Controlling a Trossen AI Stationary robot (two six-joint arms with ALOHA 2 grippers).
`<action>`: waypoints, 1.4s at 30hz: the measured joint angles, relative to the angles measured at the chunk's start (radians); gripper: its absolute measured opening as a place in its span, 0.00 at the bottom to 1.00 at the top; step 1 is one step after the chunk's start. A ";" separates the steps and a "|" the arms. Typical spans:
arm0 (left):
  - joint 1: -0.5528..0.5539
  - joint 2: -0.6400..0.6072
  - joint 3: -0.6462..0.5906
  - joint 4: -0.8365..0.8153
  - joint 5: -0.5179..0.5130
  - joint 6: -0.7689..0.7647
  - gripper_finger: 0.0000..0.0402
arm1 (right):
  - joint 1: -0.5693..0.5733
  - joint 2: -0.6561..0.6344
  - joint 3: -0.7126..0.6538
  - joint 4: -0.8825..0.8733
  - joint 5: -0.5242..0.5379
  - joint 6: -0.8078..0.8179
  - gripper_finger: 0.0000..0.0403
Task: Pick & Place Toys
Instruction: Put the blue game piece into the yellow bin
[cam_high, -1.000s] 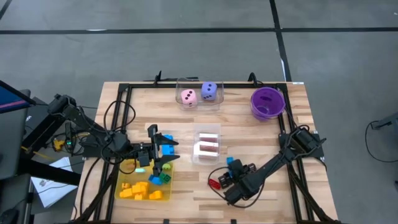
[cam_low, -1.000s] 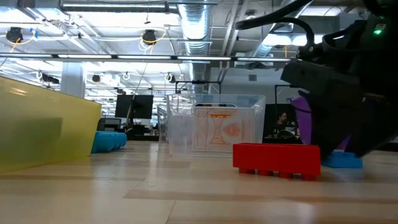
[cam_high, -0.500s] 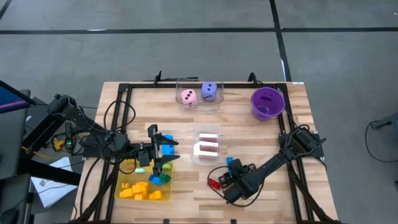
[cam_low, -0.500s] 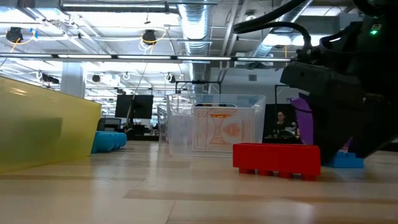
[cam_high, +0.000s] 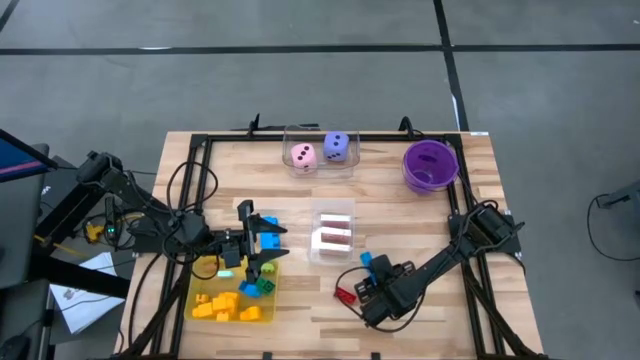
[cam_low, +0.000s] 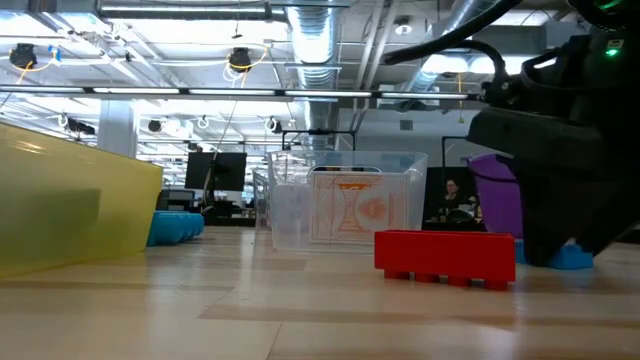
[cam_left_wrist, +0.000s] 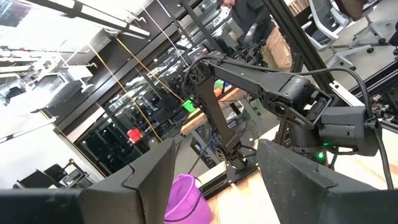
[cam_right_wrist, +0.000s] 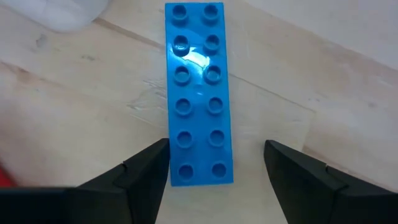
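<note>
Flanking blue brick (cam_right_wrist: 199, 93), spread right tool (cam_right_wrist: 216, 163); red brick (cam_low: 445, 258) beside; left tool (cam_high: 262, 242) spread.

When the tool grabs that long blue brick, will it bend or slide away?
The blue brick looks like hard plastic, so it probably won't bend. Its shiny top suggests it could slip a little. It lies flat on the wooden table, so it likely won't roll.

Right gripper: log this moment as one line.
right gripper: open, straddling blue brick on table | red brick: beside it | left gripper: open, over yellow tray
</note>
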 joint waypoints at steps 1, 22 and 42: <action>0.000 0.000 0.000 0.000 0.000 0.000 0.55 | 0.000 0.000 0.000 0.002 0.004 -0.010 0.63; 0.000 0.000 0.000 -0.008 0.000 0.000 0.55 | 0.004 0.001 -0.002 0.055 0.001 -0.065 0.31; 0.000 0.000 0.000 -0.118 0.096 -0.031 0.55 | 0.228 -0.157 0.071 -0.020 0.210 0.040 0.32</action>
